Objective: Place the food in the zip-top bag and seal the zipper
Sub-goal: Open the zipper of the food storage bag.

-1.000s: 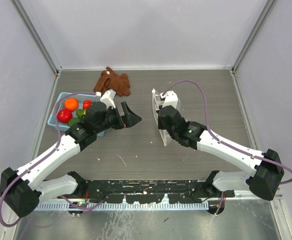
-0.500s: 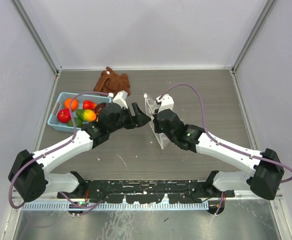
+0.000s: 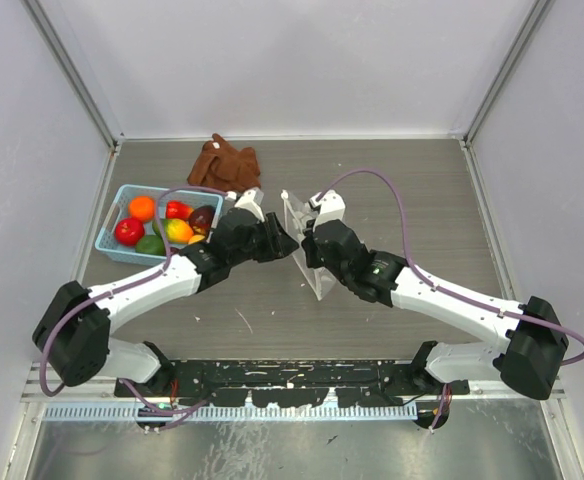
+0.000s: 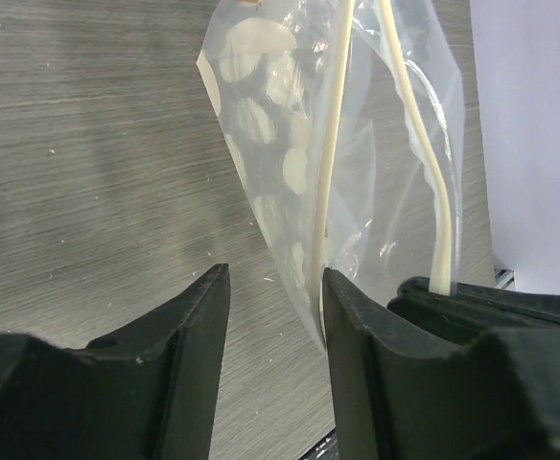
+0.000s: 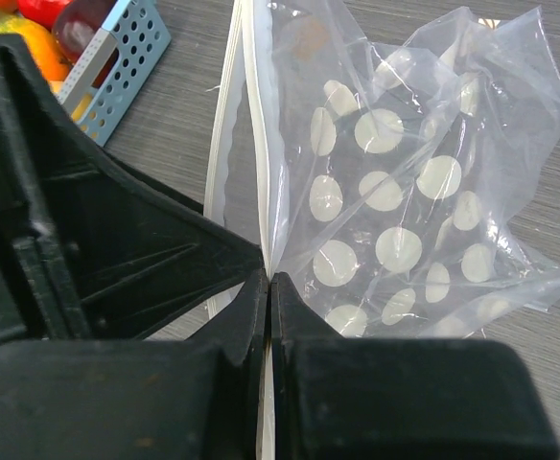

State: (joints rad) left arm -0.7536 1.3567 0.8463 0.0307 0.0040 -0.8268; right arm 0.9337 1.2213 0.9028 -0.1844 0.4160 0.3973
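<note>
The zip-top bag (image 3: 318,282), clear with white dots, hangs upright between the two arms. My right gripper (image 5: 269,276) is shut on one strip of the zipper (image 5: 259,144) at the bag's mouth. My left gripper (image 4: 275,278) is at the mouth from the other side. Its jaws stand partly apart, and the other zipper strip (image 4: 330,163) runs down along the inner face of its right finger (image 4: 357,326); bare table shows in the gap. The food (image 3: 179,231), orange, red, green-orange and dark purple pieces, lies in the blue basket (image 3: 107,226).
A brown cloth (image 3: 227,162) lies at the back, behind the basket. The basket's corner (image 5: 127,48) is just left of the bag in the right wrist view. Walls close the table on the left, right and far sides.
My left arm has swung right, away from the basket to the bag's mouth, with its jaws narrowing. The right gripper has carried the bag slightly left, toward it.
</note>
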